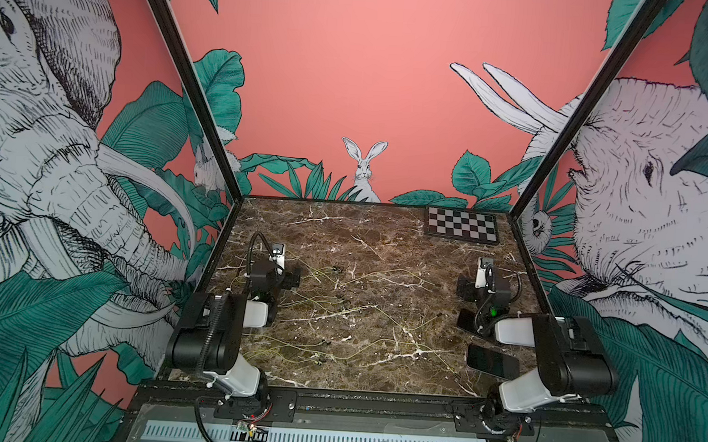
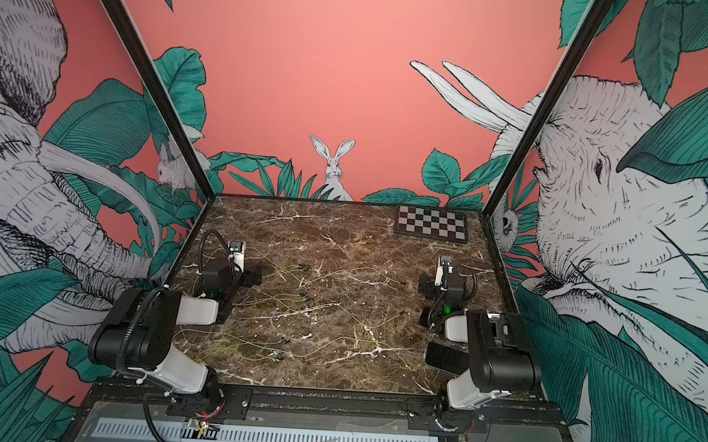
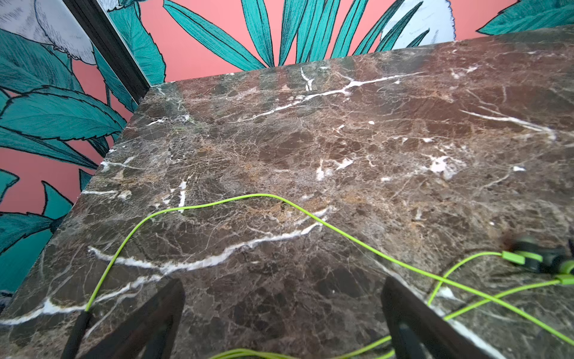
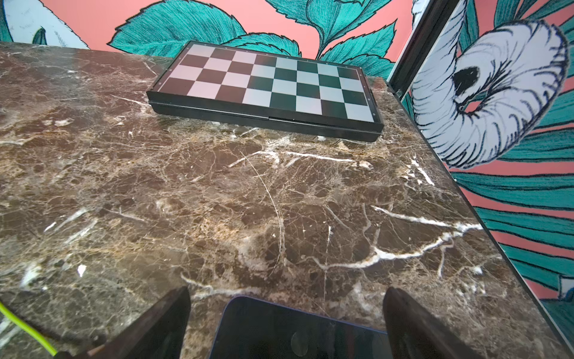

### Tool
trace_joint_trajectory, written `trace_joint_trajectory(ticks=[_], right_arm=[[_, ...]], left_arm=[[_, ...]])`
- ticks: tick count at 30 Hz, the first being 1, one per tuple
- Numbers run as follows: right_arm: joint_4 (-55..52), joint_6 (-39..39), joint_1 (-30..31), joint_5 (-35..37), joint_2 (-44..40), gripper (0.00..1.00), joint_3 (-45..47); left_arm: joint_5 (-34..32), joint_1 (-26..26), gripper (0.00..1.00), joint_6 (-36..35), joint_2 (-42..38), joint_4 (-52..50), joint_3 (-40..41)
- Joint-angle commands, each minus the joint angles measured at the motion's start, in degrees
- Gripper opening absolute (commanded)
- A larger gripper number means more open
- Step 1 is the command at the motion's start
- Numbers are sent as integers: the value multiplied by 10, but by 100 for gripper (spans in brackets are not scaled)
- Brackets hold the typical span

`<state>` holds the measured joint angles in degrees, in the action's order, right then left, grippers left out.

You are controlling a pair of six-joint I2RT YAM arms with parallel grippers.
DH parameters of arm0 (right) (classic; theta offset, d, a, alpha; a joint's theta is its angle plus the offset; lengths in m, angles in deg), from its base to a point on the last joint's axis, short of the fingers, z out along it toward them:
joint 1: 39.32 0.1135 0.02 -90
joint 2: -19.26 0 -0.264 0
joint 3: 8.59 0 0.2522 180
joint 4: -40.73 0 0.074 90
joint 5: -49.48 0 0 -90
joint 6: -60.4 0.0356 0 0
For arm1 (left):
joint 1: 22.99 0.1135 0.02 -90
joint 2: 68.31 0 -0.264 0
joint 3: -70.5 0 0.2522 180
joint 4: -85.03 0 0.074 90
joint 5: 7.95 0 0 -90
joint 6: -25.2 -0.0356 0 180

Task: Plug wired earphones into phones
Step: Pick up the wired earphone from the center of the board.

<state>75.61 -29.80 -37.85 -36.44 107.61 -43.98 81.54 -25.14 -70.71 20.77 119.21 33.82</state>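
Observation:
Several thin yellow-green earphone cords (image 1: 366,272) lie tangled across the marble table (image 1: 343,230) in both top views. In the left wrist view one cord (image 3: 248,196) loops ahead of my left gripper (image 3: 282,286), which is open over bare marble. That cord ends in a dark plug (image 3: 77,329), and the earbuds (image 3: 540,261) lie off to one side. Two black phones (image 1: 492,361) (image 1: 465,319) lie near the right arm, the farther one partly hidden. My right gripper (image 4: 285,292) is open above a phone's end (image 4: 295,329), apart from it.
A black-and-white checkerboard plate (image 1: 462,224) (image 4: 264,84) lies at the back right corner. Patterned walls close in the table on three sides. A green cord (image 4: 28,329) passes beside the right gripper. Both arms' bases stand at the front edge.

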Motion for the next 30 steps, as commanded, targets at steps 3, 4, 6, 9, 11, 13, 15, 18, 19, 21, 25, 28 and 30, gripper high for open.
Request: trace_joint_trajectory(ticks=[3, 4, 6, 9, 11, 13, 15, 18, 19, 21, 25, 28, 30], right_arm=[[31, -3, 1, -5, 3, 99, -9], [30, -3, 1, -5, 3, 98, -9], [30, -3, 1, -5, 3, 99, -9], [31, -3, 1, -5, 3, 99, -9], [30, -3, 1, -5, 3, 98, -9], [30, -3, 1, -4, 3, 99, -9], [30, -3, 1, -5, 3, 99, -10], [30, -3, 1, -5, 3, 99, -10], [29, -3, 1, -4, 5, 99, -10], [27, -3, 1, -5, 4, 98, -12], [30, -2, 1, -4, 3, 99, -9], [31, -3, 1, -1, 4, 98, -10], [29, -2, 1, -4, 3, 99, -10]], left_arm=[[-1, 3, 100, -7, 0, 12, -10], [-2, 2, 100, -8, 0, 11, -11], [-2, 2, 100, -7, -1, 12, -11], [-2, 2, 100, -7, -1, 12, -11], [-2, 2, 100, -8, -1, 12, -11], [-1, 2, 100, -8, 0, 12, -10], [-1, 2, 100, -7, 0, 12, -10], [-1, 2, 100, -7, -1, 13, -11], [-1, 2, 100, -8, -1, 12, -11], [-1, 2, 100, -7, 0, 13, -11], [-2, 2, 100, -8, -1, 12, -10], [-1, 2, 100, -7, -1, 12, -10], [-2, 2, 100, -7, 0, 12, -9]])
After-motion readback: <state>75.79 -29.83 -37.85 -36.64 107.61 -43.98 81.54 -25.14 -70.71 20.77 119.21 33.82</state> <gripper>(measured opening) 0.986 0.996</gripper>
